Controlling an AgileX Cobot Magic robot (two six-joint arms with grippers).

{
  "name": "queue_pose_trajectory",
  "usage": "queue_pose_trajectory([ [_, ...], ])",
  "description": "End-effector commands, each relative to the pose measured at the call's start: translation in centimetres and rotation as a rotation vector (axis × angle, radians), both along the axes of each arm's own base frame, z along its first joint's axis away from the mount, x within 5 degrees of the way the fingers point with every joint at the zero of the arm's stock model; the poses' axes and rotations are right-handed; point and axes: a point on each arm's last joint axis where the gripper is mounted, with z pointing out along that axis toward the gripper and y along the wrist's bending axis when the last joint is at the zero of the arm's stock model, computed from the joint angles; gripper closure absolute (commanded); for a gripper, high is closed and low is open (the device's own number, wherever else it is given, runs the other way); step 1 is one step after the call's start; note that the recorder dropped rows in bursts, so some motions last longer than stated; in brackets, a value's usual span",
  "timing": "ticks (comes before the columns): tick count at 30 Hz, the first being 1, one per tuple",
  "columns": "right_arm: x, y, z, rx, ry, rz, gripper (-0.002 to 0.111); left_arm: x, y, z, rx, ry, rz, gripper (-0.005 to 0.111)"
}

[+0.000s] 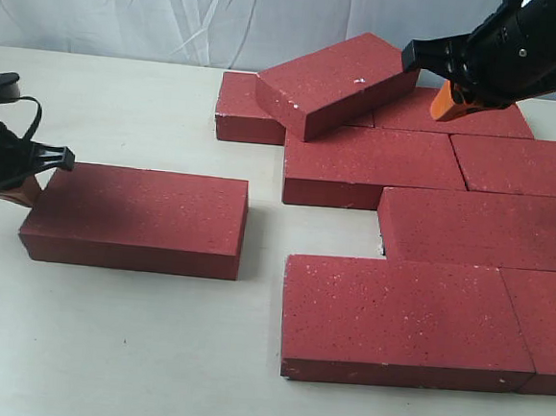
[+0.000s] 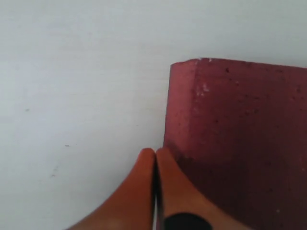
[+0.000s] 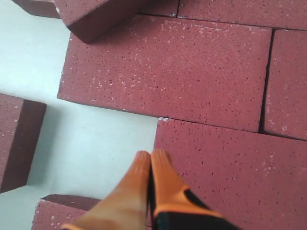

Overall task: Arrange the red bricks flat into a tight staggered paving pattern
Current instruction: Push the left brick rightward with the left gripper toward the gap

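Note:
One loose red brick (image 1: 137,218) lies flat on the left of the table. My left gripper (image 1: 31,191) is shut and empty, its orange tips (image 2: 155,152) at that brick's left end (image 2: 240,134). Several red bricks lie close together on the right, among them a middle one (image 1: 373,165) and a front one (image 1: 404,319). Another brick (image 1: 336,82) leans tilted on the back row. My right gripper (image 1: 450,108) hovers shut and empty over the laid bricks (image 3: 168,72), just right of the tilted one; its tips (image 3: 151,155) hold nothing.
The pale table (image 1: 103,348) shows bare in front and at the left. A gap of table (image 3: 96,143) separates the loose brick from the laid group. A white cloth (image 1: 178,12) hangs behind.

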Motion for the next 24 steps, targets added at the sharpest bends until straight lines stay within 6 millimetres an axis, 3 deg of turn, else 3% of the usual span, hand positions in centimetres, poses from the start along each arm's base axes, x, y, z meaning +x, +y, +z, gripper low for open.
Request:
queue_pose_trajectory([
  [1,-0.1,-0.2,0.1,-0.005,-0.011,-0.004,0.109,0.0,-2.1,-0.1,-0.033,-0.008,-0.016,0.107],
  [8,-0.1,-0.2,0.1,-0.003,-0.009,-0.004,0.109,0.0,-3.8,0.0,-0.047,-0.021,-0.053,0.107],
  [24,-0.1,-0.1,0.2,0.004,-0.012,-0.007,0.109,0.1,-4.6,0.3,-0.138,-0.037,-0.064,0.107],
])
